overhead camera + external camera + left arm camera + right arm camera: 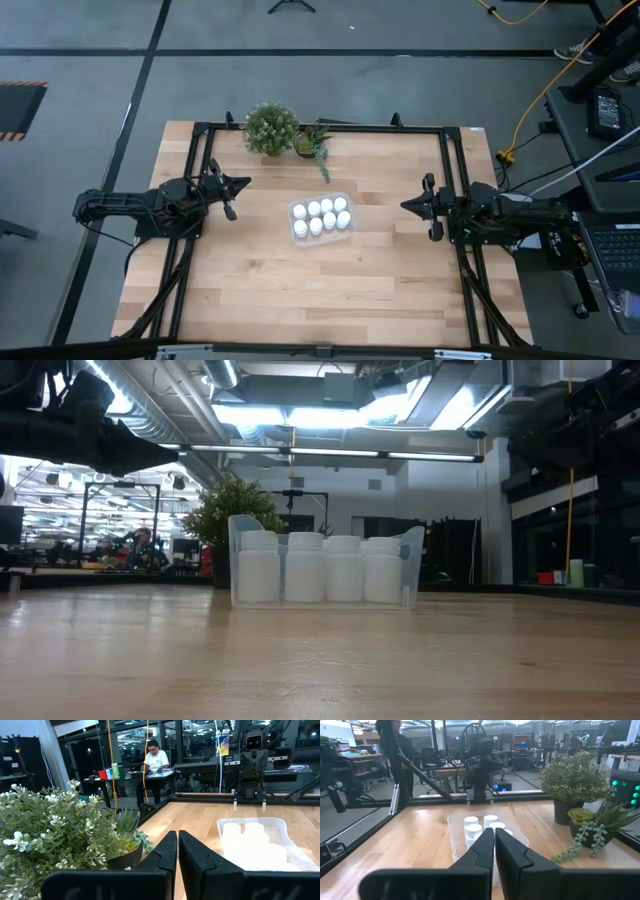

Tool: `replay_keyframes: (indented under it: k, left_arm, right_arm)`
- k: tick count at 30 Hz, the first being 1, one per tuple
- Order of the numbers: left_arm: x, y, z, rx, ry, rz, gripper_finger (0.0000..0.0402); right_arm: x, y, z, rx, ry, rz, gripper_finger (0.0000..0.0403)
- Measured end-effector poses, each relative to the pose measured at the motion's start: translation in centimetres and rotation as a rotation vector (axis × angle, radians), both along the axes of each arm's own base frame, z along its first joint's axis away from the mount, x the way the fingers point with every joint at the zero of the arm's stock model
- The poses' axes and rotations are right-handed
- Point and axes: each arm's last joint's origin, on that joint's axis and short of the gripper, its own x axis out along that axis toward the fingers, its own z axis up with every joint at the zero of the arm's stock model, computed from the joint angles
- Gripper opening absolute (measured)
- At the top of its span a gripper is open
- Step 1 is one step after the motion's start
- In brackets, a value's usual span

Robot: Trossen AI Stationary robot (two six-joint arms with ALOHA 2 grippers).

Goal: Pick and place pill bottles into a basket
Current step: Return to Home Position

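Several white pill bottles (321, 217) stand upright inside the clear basket (347, 198) at the table's middle; they also show in the low view (322, 570). My left gripper (245, 183) is shut and empty at the table's left side, pointing toward the basket. My right gripper (405, 206) is shut and empty at the table's right side, pointing toward the basket. In the left wrist view the basket (277, 824) lies ahead of the shut fingers (177, 851); in the right wrist view the bottles (472, 826) stand ahead of the shut fingers (493, 847).
A green potted plant (270, 128) and a smaller succulent pot (312, 145) stand near the table's far edge, behind the basket. A dark frame (452, 160) runs around the table. A person (155, 760) sits in the room beyond the table.
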Motion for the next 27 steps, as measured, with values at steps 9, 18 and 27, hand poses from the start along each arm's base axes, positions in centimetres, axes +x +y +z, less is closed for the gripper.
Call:
replay_keyframes:
  k: [9, 18, 27]
  left_arm:
    - [0.00, 0.00, 0.00, 0.000, 0.000, 0.000, 0.0007]
    - [0.00, 0.00, 0.00, 0.000, 0.000, 0.000, 0.0012]
    - [0.00, 0.00, 0.00, 0.000, 0.000, 0.000, 0.0008]
  right_arm:
    - [0.00, 0.00, 0.00, 0.000, 0.000, 0.000, 0.0020]
    - [0.00, 0.00, 0.00, 0.000, 0.000, 0.000, 0.0020]
    - [0.00, 0.00, 0.00, 0.000, 0.000, 0.000, 0.0020]
